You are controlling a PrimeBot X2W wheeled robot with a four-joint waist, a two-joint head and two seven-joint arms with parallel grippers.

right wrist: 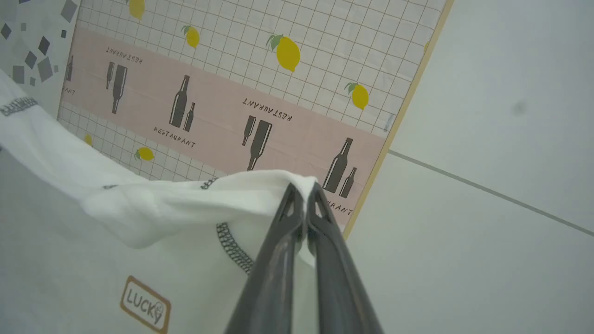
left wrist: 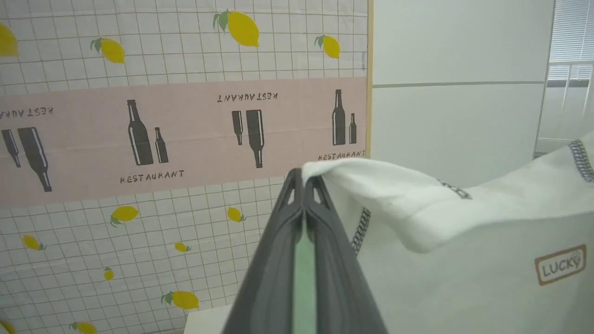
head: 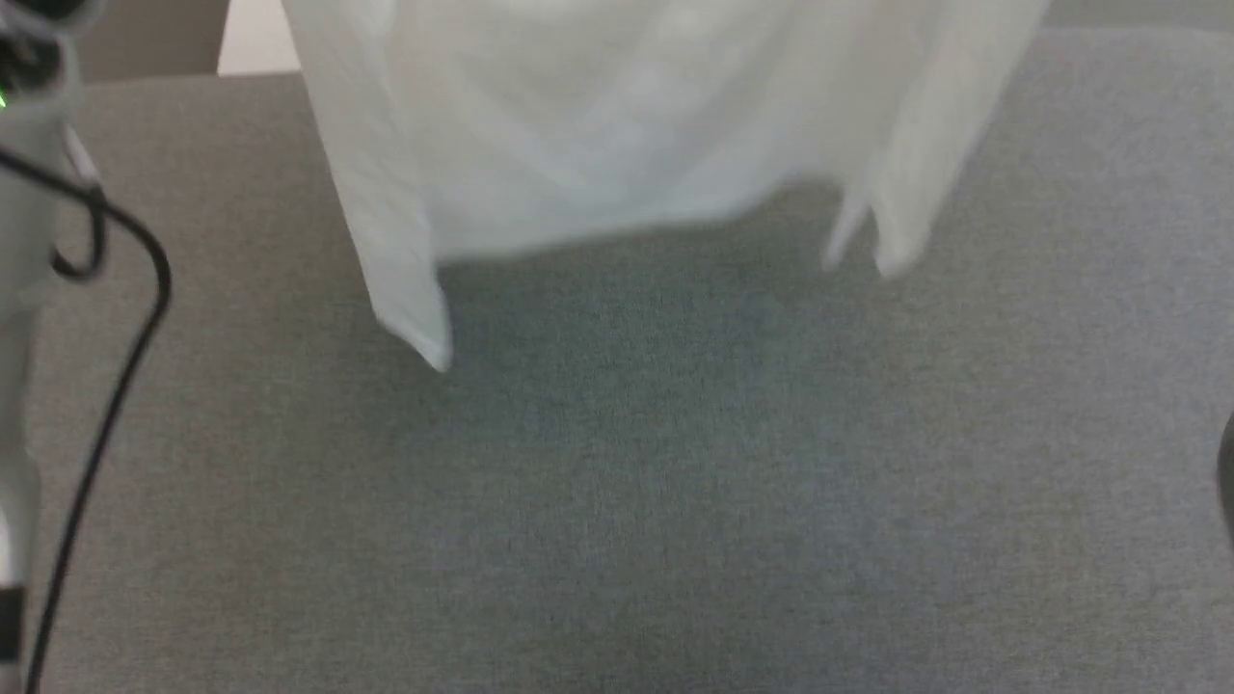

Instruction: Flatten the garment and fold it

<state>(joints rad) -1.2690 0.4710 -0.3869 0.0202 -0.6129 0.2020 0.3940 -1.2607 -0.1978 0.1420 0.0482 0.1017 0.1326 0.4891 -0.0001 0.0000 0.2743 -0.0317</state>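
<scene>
Grey woven cloth covers the work surface, which spreads out beneath the garment. The garment hangs over it as a blurred white sheet, body in the middle and a sleeve dropping lower on either side, with a dim shadow under its hem. I cannot tell whether the sleeve ends touch the cloth.

At one upper corner of the garment the left gripper is clenched on a fold of the white fabric, its dark fingers pressed together. At the other upper corner the right gripper pinches the fabric the same way. A dark zigzag seam runs just below that pinch, and a brown-edged logo patch sits on the garment's front. Behind the garment stands a panel printed with lemons and bottles.
</scene>
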